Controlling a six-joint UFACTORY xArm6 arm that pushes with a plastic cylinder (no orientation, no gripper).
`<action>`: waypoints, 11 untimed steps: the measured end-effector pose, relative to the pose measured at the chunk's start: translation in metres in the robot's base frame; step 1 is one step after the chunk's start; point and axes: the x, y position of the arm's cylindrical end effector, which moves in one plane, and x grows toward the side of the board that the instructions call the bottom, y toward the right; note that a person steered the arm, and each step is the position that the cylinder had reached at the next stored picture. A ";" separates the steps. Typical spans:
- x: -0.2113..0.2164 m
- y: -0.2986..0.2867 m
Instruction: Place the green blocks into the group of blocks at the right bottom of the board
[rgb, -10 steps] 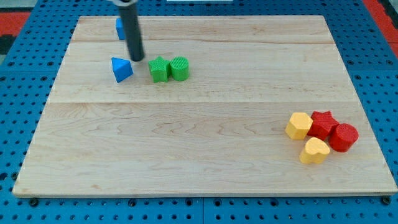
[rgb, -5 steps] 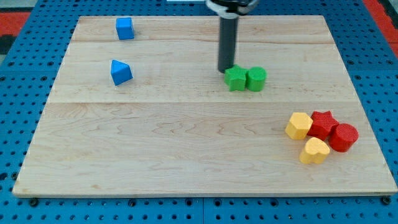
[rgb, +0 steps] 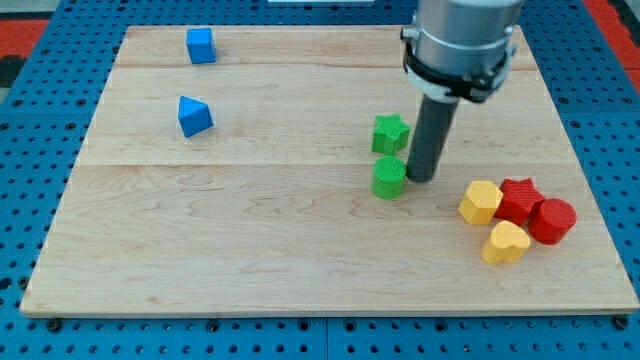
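In the camera view, the rod's tip (rgb: 421, 178) rests on the wooden counter (rgb: 300, 250), just to the right of the green cylinder (rgb: 389, 177) and very close to it. The rod is no tool that can grab; it holds nothing. The green star (rgb: 390, 132) sits just above the cylinder, a little apart. Near the view's bottom right is a bunch: a yellow hexagon (rgb: 480, 202), a yellow heart (rgb: 506, 242), a red star (rgb: 519, 198) and a red cylinder (rgb: 552, 221). Two blue blocks, a cube (rgb: 201, 45) and a wedge shape (rgb: 195, 116), sit at the top left.
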 end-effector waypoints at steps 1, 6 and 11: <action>-0.058 0.021; -0.029 -0.030; 0.012 -0.006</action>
